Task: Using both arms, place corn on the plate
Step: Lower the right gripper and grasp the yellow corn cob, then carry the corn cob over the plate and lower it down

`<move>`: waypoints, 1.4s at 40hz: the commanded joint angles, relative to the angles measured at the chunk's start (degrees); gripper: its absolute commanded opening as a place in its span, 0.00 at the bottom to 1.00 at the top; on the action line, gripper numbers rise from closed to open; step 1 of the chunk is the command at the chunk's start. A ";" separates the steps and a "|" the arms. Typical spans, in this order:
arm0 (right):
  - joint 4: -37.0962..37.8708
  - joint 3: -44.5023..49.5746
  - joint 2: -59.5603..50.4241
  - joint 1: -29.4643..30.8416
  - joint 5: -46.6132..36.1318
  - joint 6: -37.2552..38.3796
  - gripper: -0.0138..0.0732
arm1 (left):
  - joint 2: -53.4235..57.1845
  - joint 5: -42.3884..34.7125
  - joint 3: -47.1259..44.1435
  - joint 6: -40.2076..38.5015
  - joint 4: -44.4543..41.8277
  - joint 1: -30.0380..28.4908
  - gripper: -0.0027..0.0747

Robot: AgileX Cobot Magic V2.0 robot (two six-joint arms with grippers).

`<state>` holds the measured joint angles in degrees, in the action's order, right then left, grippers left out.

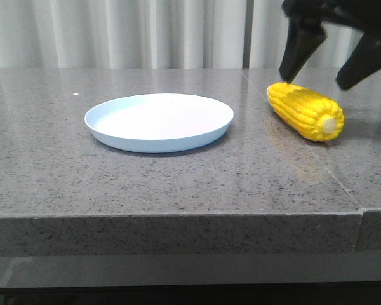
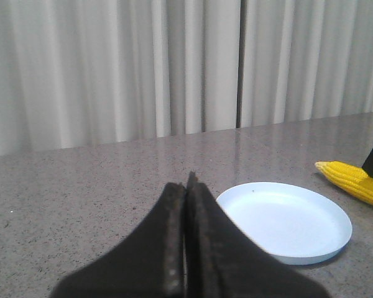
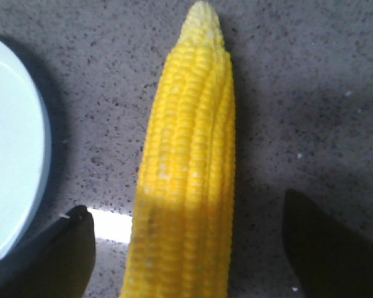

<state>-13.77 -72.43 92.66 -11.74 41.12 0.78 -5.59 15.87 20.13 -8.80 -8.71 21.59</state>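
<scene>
The yellow corn (image 1: 306,110) lies on the grey table to the right of the pale blue plate (image 1: 159,121), stub end toward the front. My right gripper (image 1: 314,79) is open and hangs just above the cob, one finger on each side; in the right wrist view the corn (image 3: 186,180) runs between the two dark fingertips (image 3: 71,248), which do not touch it. The plate's edge (image 3: 15,180) shows beside it. My left gripper (image 2: 186,186) is shut and empty, seen only in the left wrist view, with the plate (image 2: 286,220) and the corn's tip (image 2: 354,180) beyond it.
The grey speckled table (image 1: 178,178) has a front edge close to the camera and a seam (image 1: 343,184) running under the corn. White curtains (image 1: 146,32) hang behind the table.
</scene>
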 commanded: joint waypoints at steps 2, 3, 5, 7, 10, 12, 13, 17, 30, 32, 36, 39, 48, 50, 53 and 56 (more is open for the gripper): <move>-0.67 -4.03 1.06 0.04 0.59 -1.20 0.89 | -0.63 -4.07 1.57 -0.41 -0.22 0.07 0.01; -0.67 -4.25 1.40 0.04 0.93 -1.20 0.89 | -0.63 -4.07 1.57 -0.41 -0.22 0.07 0.01; -0.67 -4.42 1.62 0.04 1.21 -1.20 0.89 | -0.63 -4.07 1.57 -0.41 -0.22 0.07 0.01; -0.67 -4.51 1.62 0.04 1.21 -1.20 0.88 | -0.63 -4.07 1.57 -0.41 -0.22 0.07 0.01; -0.67 -4.51 1.62 0.04 1.53 -1.20 0.83 | -0.63 -4.07 1.57 -0.41 -0.22 0.07 0.01; -0.67 -4.51 1.62 0.04 1.85 -1.20 0.76 | -0.63 -4.07 1.57 -0.41 -0.22 0.07 0.01; -0.72 -4.51 1.62 0.04 2.01 -1.20 0.71 | -0.63 -4.07 1.57 -0.41 -0.22 0.07 0.01; -0.80 -4.51 1.62 0.04 2.33 -1.20 0.54 | -0.63 -4.07 1.57 -0.41 -0.22 0.07 0.01; -1.18 -6.98 0.35 0.04 3.64 -1.14 0.27 | -0.63 -4.07 1.57 -0.41 -0.22 0.07 0.01; -2.98 -8.24 -0.85 0.04 3.69 -1.14 0.27 | -0.63 -4.07 1.57 -0.41 -0.22 0.07 0.01; -8.94 -11.08 -2.39 0.04 3.69 -1.14 0.27 | -0.63 -4.07 1.57 -0.41 -0.22 0.07 0.01; -13.02 -13.39 -2.67 -0.33 3.98 -1.14 0.27 | -0.63 -4.07 1.57 -0.41 -0.22 0.07 0.01; -15.67 -15.44 -2.15 -7.55 -1.50 -0.78 0.27 | -0.63 -4.07 1.57 -0.41 -0.22 0.07 0.01; -15.85 -15.44 -1.41 -9.58 -2.94 -0.13 0.27 | -0.63 -4.07 1.57 -0.41 -0.22 0.07 0.01; -15.85 -15.44 0.25 -12.42 -4.87 1.47 0.27 | -0.63 -4.07 1.57 -0.41 -0.22 0.07 0.01; -15.85 -15.44 2.28 -14.41 -6.04 2.11 0.27 | -0.63 -4.07 1.57 -0.41 -0.22 0.07 0.01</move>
<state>-28.01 -85.76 95.44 -24.50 39.88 1.98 -5.59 15.87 20.13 -8.80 -8.81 21.59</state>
